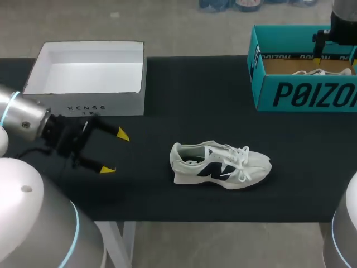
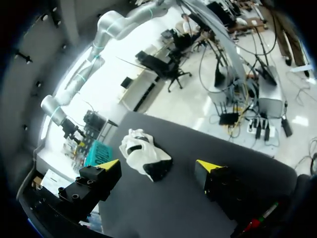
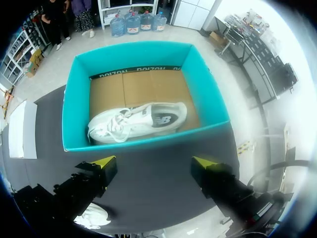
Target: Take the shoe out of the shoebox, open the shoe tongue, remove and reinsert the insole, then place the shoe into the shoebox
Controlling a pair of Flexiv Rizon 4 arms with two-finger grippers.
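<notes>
White box (image 1: 122, 103): upper left of frame, open-top, white inside & out, dark print on front wall. Sits flat on table, at its far edge, sq. to it.
Table (image 1: 167, 111): black top, spans full frame width, centre band.
Table leg (image 1: 128, 240): pale, lower left, below front edge.

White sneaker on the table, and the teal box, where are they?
White sneaker with dark logo (image 1: 215, 169): head view, on its side logo.
Teal cardboard shoebox (image 1: 307, 95): head view, on its front wall.
</notes>
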